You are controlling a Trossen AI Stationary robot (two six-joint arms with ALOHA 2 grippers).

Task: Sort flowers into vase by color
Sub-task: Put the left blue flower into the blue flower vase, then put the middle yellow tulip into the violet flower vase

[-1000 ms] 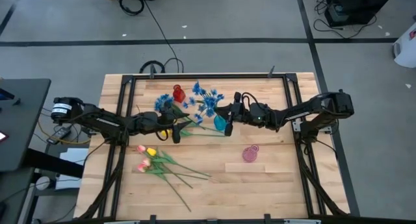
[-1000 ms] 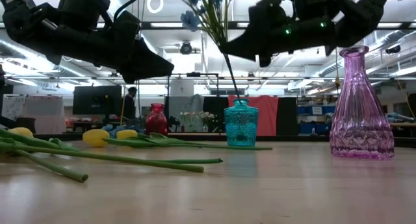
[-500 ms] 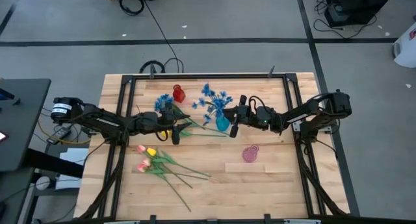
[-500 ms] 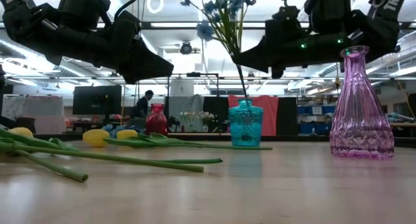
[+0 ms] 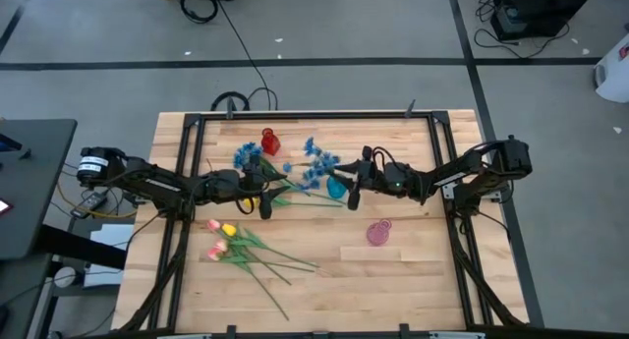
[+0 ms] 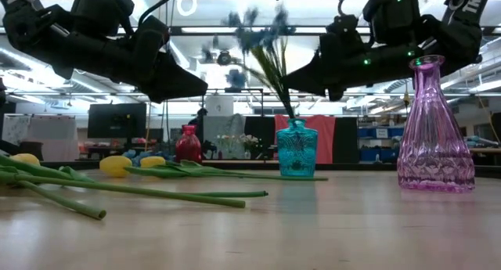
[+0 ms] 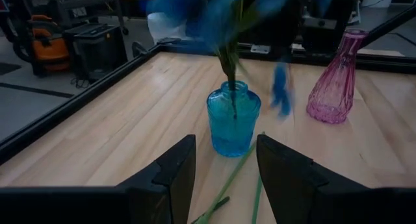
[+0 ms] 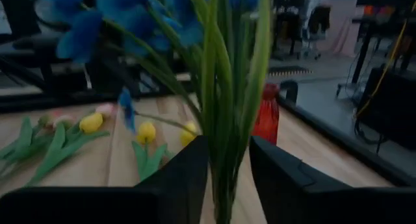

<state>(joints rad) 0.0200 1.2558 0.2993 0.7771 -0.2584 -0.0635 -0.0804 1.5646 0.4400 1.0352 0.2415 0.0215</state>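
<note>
blue blossoms [image 5: 316,162] were seen standing in the blue vase [image 5: 337,188] at the middle of the high view, stems leaning toward the upper left; the right gripper [image 5: 354,185] was held just right of the vase with its fingers parted around the green stems, as the right wrist view showed, nothing being clamped; the left gripper [image 5: 263,194] was kept open over the yellow tulips [image 5: 250,197] at centre left; pink tulips [image 5: 218,247] lay at lower left, the pink vase [image 5: 378,232] and red vase [image 5: 269,141] stood without flowers; it was judged that the right gripper should be drawn back slowly and level, so the spray would not be dragged out or the vase tipped.
</note>
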